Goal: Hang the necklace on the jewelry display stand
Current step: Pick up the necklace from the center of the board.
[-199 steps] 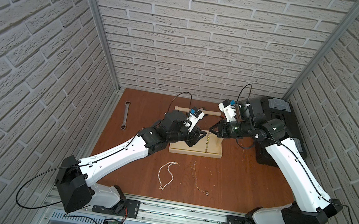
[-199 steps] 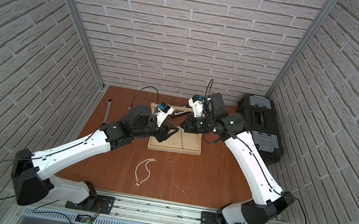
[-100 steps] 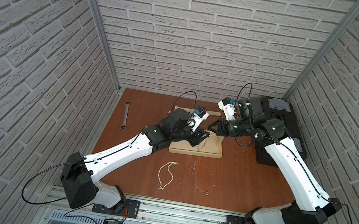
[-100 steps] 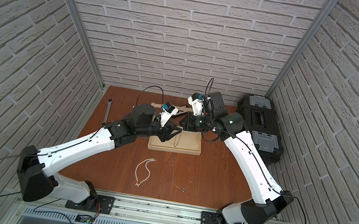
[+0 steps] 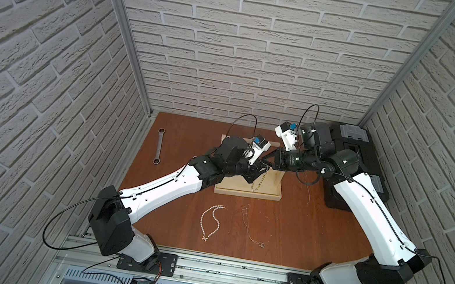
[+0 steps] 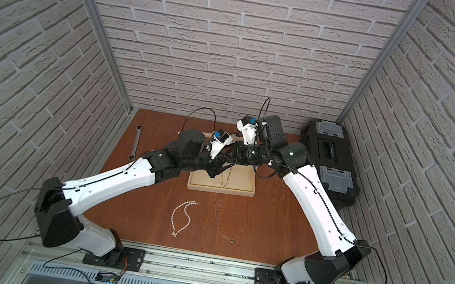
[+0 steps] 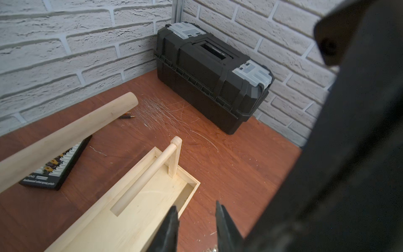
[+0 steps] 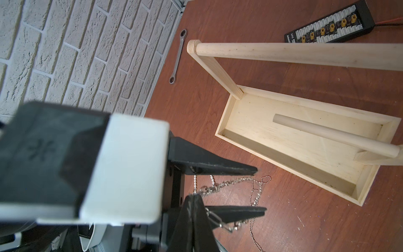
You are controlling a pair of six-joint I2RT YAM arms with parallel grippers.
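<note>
My right gripper (image 8: 194, 199) is clamped on the necklace (image 8: 218, 186) so the chain dangles close to the jewelry display stand (image 8: 283, 53), not yet over its bar, while my left gripper (image 8: 260, 190) stands parted around it, probably to spread the loop; the connector board (image 8: 327, 28) print is unreadable.

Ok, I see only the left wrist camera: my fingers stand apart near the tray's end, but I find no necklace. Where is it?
Observer: The right hand is shut on a link chain necklace, right beside your left hand.
Operator: Does it hang on the top bar?
Observer: No; in both top views it dangles over the jewelry display stand, off the bar.
Operator: Are there other necklaces?
Observer: Yes, a pearl necklace and a thin chain lie on the table in front of the stand.
</note>
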